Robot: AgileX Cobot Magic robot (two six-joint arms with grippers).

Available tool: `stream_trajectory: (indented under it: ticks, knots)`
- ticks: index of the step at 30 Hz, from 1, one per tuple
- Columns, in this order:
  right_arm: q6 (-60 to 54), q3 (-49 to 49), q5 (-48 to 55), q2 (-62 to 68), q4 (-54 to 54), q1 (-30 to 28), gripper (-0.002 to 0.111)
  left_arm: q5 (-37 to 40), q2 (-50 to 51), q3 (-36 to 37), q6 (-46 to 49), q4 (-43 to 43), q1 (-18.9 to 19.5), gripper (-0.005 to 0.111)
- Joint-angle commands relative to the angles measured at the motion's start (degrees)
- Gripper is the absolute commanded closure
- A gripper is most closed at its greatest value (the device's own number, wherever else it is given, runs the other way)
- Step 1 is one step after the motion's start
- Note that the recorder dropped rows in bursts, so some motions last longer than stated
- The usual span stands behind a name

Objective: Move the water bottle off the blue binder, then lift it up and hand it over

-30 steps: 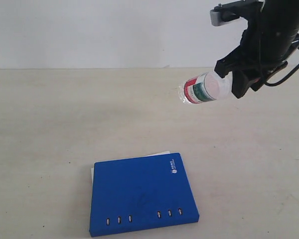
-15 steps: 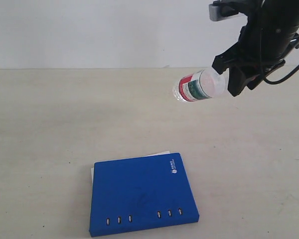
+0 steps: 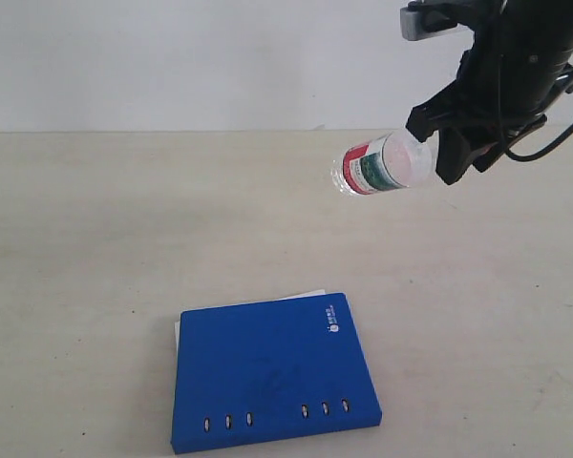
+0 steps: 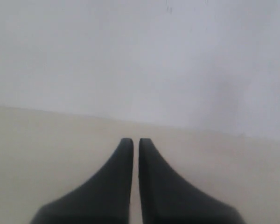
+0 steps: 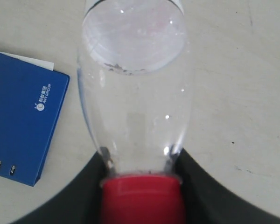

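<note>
The water bottle (image 3: pixel 382 164) hangs in the air at the upper right of the exterior view, lying nearly level with its base pointing left. My right gripper (image 3: pixel 437 153) is shut on its neck end; in the right wrist view the black fingers (image 5: pixel 84 186) clamp the clear neck just above the red cap (image 5: pixel 142 198), with the bottle (image 5: pixel 135 93) reaching away from the camera. The blue binder (image 3: pixel 272 382) lies flat on the table at the front, nothing on it, also showing as a blue corner (image 5: pixel 23 116). My left gripper (image 4: pixel 136 142) is shut and empty, over bare table.
A beige tabletop (image 3: pixel 95 248) spreads under everything, meeting a white wall (image 3: pixel 172 57) at the back. White pages (image 3: pixel 306 296) peek out at the binder's far edge. The right arm's dark body (image 3: pixel 525 57) and a cable occupy the upper right corner.
Over the last second the right gripper carried the bottle slightly left and a little up; in the last half second it has held still. The binder has not moved.
</note>
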Motion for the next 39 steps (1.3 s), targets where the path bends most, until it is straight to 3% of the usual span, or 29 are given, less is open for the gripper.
stream_trajectory:
  ticks: [1, 4, 6, 7, 9, 11, 13, 14, 15, 17, 20, 23, 27, 29, 34, 37, 39]
  knots:
    - [0.08, -0.63, -0.59, -0.83, 1.83, -0.12, 0.108, -15.48, -0.16, 0.2, -11.48, -8.17, 0.05, 0.102]
    - [-1.6, -0.63, -0.59, -0.83, 5.21, -0.12, 0.108, -21.61, 1.1, -0.11, -35.41, 15.89, -1.17, 0.102]
    - [-2.62, -0.63, -0.59, -0.83, 6.24, -0.12, 0.108, -30.94, 5.96, -2.13, -56.46, 41.87, -2.18, 0.102]
    - [-2.73, -0.63, -0.59, -0.83, 6.55, -0.12, 0.108, -36.52, 8.85, -3.84, -61.51, 49.14, -2.3, 0.102]
    - [-2.85, -0.63, -0.59, -0.83, 6.82, -0.12, 0.108, -43.93, 18.17, -7.96, -65.75, 60.1, -1.87, 0.102]
    - [-2.85, -0.63, -0.59, -0.83, 6.82, -0.12, 0.108, -45.84, 28.21, -11.76, -65.33, 63.87, -1.88, 0.102]
    - [-2.85, -0.63, -0.59, -0.83, 6.95, -0.12, 0.108, -54.72, 46.55, -17.75, -62.18, 66.79, -1.88, 0.102]
    - [-3.09, -0.63, -0.59, -0.83, 6.93, -0.12, 0.108, -63.69, 59.33, -22.15, -59.1, 67.64, -2.11, 0.102]
    - [-3.26, -0.63, -0.59, -0.83, 6.93, -0.12, 0.108, -65.79, 64.21, -24.55, -58.13, 67.12, -2.57, 0.102]
    - [-3.24, -0.63, -0.59, -0.83, 7.11, -0.12, 0.108, -64.14, 79.31, -32.28, -55.68, 62.52, -6.16, 0.102]
    - [-3.24, -0.63, -0.59, -0.83, 7.34, -0.12, 0.108, -53.41, 99.53, -48.66, -53.12, 55.86, -13.54, 0.102]
    - [-4.19, -0.63, -0.59, -0.83, 8.57, -0.12, 0.108, -37.1, 110.75, -66.35, -53.12, 56.8, -19.84, 0.102]
    - [-4.19, -0.63, -0.59, -0.83, 9.05, -0.12, 0.108, -31.83, 120.91, -83.35, -57.93, 65.62, -23.21, 0.102]
    - [-4.19, -0.63, -0.59, -0.83, 9.18, -0.12, 0.108, -27.05, 124.1, -88.57, -66.75, 74.67, -24.2, 0.102]
    - [-6.09, -0.63, -0.59, -0.83, 13.33, -0.12, 0.108, -32.83, 128.19, -92.63, -78.19, 92.3, -25.88, 0.102]
    - [-7.16, -0.63, -0.59, -0.83, 14.35, -0.12, 0.108, -32.06, 129.24, -93.66, -85.89, 102.55, -27.22, 0.102]
    - [-7.14, -0.63, -0.59, -0.83, 13.4, -0.12, 0.108, -33.75, 129.38, -93.46, -89.75, 104.6, -27.93, 0.102]
